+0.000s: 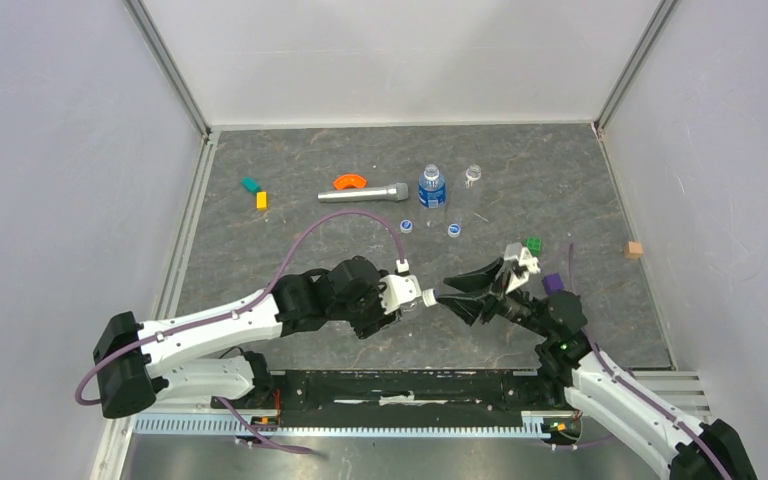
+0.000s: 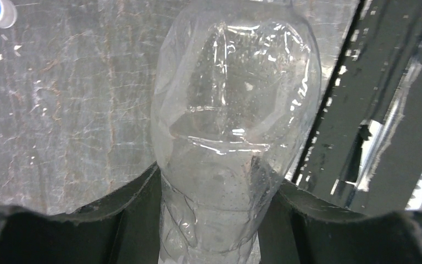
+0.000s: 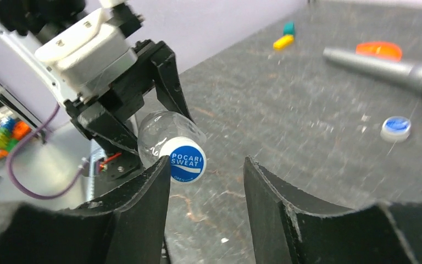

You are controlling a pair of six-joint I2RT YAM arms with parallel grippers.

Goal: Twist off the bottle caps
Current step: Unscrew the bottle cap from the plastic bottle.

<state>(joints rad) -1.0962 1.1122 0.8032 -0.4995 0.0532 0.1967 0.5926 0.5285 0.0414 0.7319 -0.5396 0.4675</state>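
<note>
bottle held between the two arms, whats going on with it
The left tool grips a clear bottle on its side, with its blue-topped Pocari Sweat cap pointing at the right tool. The right tool's jaws stand open at the cap, not clamping it, and the cap is on the neck. Two loose caps lie on the table further back, near the blue-label bottle.

- Table (image 1: 360,150): dark grey, marbled with pale veins.
- Held bottle (image 2: 236,137): clear, no label.
- Its cap (image 3: 187,160): white rim, blue top, white lettering.
- Loose cap (image 3: 395,127): white rim, blue top.
- Standing bottle (image 1: 432,186): clear, blue label.
- Curved piece (image 1: 349,181): orange.
- Cylinder (image 1: 364,194): silver.
- Teal block (image 1: 251,185), yellow block (image 1: 262,200), green block (image 1: 534,243), purple block (image 1: 553,283).
- Cube (image 1: 634,249): light brown.
- Cable (image 1: 305,240): purple.
</note>
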